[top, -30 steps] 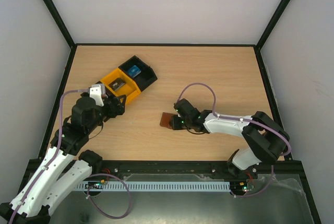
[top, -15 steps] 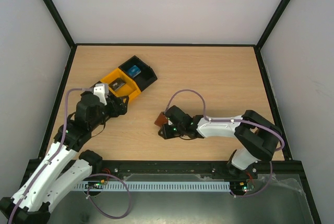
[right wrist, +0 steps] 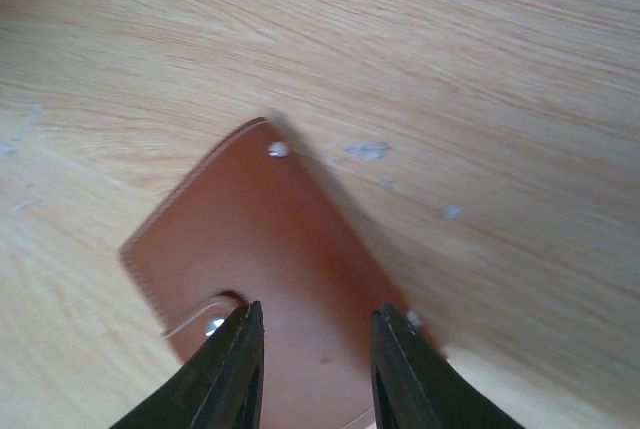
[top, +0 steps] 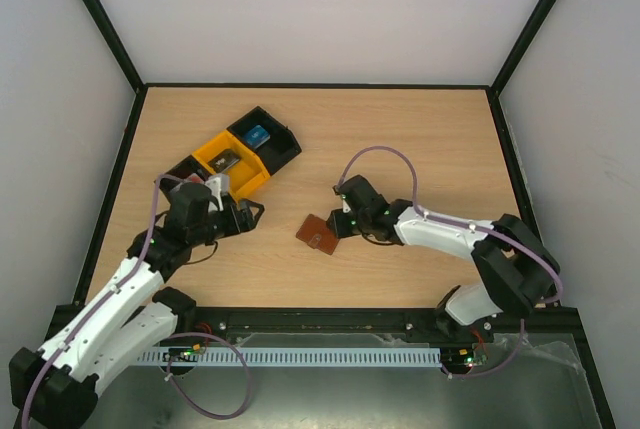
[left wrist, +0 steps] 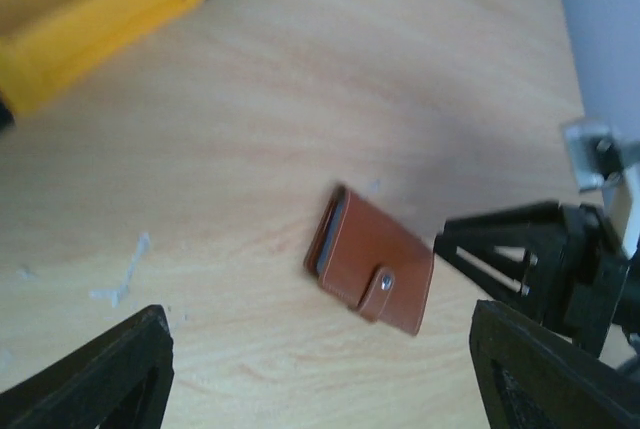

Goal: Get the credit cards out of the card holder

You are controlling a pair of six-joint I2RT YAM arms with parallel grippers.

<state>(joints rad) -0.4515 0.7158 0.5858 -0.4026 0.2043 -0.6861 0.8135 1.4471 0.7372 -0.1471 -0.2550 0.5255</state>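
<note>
The card holder [top: 320,234] lies shut on the table, brown leather with its snap strap fastened; it also shows in the left wrist view [left wrist: 375,264] and the right wrist view [right wrist: 270,249]. My right gripper [top: 339,221] is open just over its right end, jaws apart above the leather [right wrist: 315,344]. My left gripper [top: 250,214] is wide open and empty, left of the holder [left wrist: 320,389]. A blue credit card [top: 258,134] lies in a black tray and a dark grey one [top: 225,161] in the yellow tray. The red card is mostly hidden by my left arm.
The yellow tray [top: 250,181] stands between two black trays [top: 285,149] at the back left, close behind my left gripper; the yellow tray's corner shows in the left wrist view [left wrist: 90,19]. Black frame rails edge the table.
My right gripper went left over the card holder, then drew back up and right, and the holder now lies uncovered. My left gripper has moved right and nearer, away from the trays toward the holder.
</note>
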